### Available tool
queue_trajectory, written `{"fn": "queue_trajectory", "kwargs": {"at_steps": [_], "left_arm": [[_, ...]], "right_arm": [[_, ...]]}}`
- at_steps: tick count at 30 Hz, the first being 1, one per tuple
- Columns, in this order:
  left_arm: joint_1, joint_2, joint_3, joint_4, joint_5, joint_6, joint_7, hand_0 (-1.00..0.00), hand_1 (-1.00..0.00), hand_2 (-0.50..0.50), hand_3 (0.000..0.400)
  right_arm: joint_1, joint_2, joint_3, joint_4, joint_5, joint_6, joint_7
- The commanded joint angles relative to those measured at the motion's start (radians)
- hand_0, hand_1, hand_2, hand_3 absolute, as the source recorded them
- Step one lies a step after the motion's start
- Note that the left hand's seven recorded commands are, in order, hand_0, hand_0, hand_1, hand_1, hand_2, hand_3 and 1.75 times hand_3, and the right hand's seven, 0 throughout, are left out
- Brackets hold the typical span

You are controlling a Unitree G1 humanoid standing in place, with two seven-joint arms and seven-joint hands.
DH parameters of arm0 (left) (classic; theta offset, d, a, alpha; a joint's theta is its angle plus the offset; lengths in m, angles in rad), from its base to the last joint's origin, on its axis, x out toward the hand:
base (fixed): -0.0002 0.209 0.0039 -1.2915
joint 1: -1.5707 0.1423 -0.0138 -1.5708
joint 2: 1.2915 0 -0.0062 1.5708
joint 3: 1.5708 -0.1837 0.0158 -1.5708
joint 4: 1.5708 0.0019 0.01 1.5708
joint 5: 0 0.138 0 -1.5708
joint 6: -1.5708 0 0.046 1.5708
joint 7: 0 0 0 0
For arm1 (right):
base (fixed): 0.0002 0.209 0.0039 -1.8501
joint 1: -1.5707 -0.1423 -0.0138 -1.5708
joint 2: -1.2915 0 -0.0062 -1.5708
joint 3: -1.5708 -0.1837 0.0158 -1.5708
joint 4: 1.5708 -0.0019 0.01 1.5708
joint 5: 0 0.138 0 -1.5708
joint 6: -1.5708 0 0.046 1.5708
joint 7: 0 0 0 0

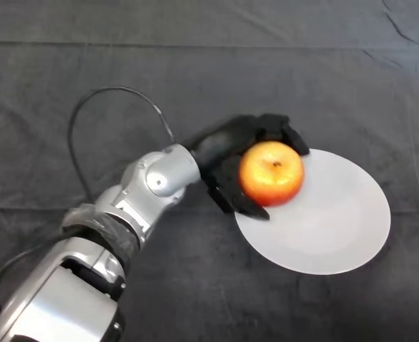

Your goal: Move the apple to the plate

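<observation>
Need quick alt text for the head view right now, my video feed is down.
The robot hand, curled round a red-yellow apple, holds it over the left edge of a white plate. The silver arm reaches in from lower left across a dark cloth.

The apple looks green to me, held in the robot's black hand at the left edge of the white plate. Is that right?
Not quite: the apple is red with orange-yellow patches, not green. The rest holds. The head view shows the black left hand curled round it at the left edge of the white plate.
</observation>
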State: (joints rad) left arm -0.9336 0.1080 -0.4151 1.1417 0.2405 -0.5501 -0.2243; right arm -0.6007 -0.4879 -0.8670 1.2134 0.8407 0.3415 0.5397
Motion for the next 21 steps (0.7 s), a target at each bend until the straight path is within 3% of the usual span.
{"fn": "queue_trajectory", "kwargs": {"at_steps": [1,11,14,15,16,17,18,19,21], "left_arm": [[-0.063,-0.016,-0.046,-0.02,0.023,-0.024,-0.021,-1.0,-0.66,-0.17,0.4],[-0.061,-0.029,-0.154,-0.012,0.006,-0.023,-0.071,-1.0,-0.59,-0.2,0.4],[-0.057,-0.026,-0.182,-0.013,0.002,-0.023,-0.079,-1.0,-0.47,-0.26,0.4],[-0.056,-0.025,-0.191,-0.013,0.001,-0.023,-0.081,-0.95,-0.27,-0.34,0.381],[-0.055,-0.023,-0.198,-0.014,0.0,-0.023,-0.083,-0.88,-0.15,-0.37,0.353],[-0.055,-0.022,-0.206,-0.014,-0.001,-0.022,-0.084,-0.71,0.0,-0.36,0.285],[-0.055,-0.02,-0.213,-0.015,-0.002,-0.02,-0.086,-0.69,0.0,-0.34,0.275],[-0.056,-0.019,-0.219,-0.015,-0.003,-0.018,-0.087,-0.57,0.0,-0.28,0.227],[-0.057,-0.017,-0.231,-0.016,-0.006,-0.015,-0.09,-0.08,0.0,-0.04,0.031]], "right_arm": [[0.001,-0.01,-0.0115,-0.003,-0.0002,-0.003,-0.0039],[0.001,-0.011,-0.0118,-0.001,-0.0002,-0.003,-0.0031],[0.001,-0.011,-0.0119,-0.001,-0.0002,-0.003,-0.0028],[0.001,-0.012,-0.012,-0.001,-0.0002,-0.003,-0.0027],[0.0,-0.012,-0.012,-0.001,-0.0002,-0.003,-0.0026],[0.0,-0.012,-0.012,0.0,-0.0002,-0.003,-0.0026],[0.0,-0.012,-0.012,0.0,-0.0002,-0.003,-0.0025],[0.0,-0.012,-0.0121,0.0,-0.0002,-0.003,-0.0024],[0.0,-0.012,-0.0121,0.0,-0.0002,-0.003,-0.0023]]}}
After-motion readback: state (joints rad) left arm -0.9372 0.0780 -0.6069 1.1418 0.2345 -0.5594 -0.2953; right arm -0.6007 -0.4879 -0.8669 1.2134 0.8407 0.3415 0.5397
